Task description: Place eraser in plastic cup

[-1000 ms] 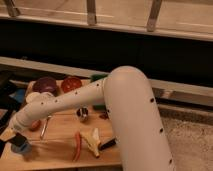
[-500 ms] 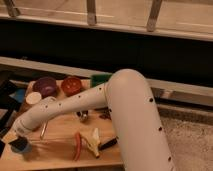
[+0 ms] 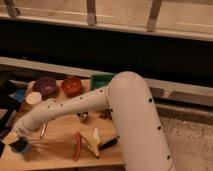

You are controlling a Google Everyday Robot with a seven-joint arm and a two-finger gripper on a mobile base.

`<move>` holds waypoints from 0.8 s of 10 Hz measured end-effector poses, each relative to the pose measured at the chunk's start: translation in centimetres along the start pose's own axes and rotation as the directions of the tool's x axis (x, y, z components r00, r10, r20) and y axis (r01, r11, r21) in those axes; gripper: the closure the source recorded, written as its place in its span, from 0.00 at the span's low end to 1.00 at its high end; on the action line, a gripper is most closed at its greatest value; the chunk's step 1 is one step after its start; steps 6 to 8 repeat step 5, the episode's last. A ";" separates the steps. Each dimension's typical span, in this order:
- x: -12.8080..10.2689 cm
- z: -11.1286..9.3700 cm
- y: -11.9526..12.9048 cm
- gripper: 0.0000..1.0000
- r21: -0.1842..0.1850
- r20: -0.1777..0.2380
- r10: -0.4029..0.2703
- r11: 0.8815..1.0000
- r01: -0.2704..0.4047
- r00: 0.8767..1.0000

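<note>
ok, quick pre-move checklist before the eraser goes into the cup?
1. Gripper over the light-blue plastic cup at the table's front left corner: ok.
2. Cup upright: ok.
3. Eraser in the jaws: cannot tell, a dark shape sits at the cup's mouth.
4. Jaws open or shut: cannot tell.
5. Neighbours away from the cup: ok, the white cup and the red pepper stand apart from it.
</note>
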 end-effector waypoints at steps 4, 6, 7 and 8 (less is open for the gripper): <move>0.2 0.0 0.0 0.20 -0.004 -0.007 0.003 1.000 -0.003 1.000; 0.2 0.0 -0.1 0.20 -0.003 -0.012 0.003 1.000 -0.003 1.000; 0.2 0.0 -0.1 0.20 -0.003 -0.012 0.003 1.000 -0.003 1.000; 0.2 0.0 -0.1 0.20 -0.003 -0.012 0.003 1.000 -0.003 1.000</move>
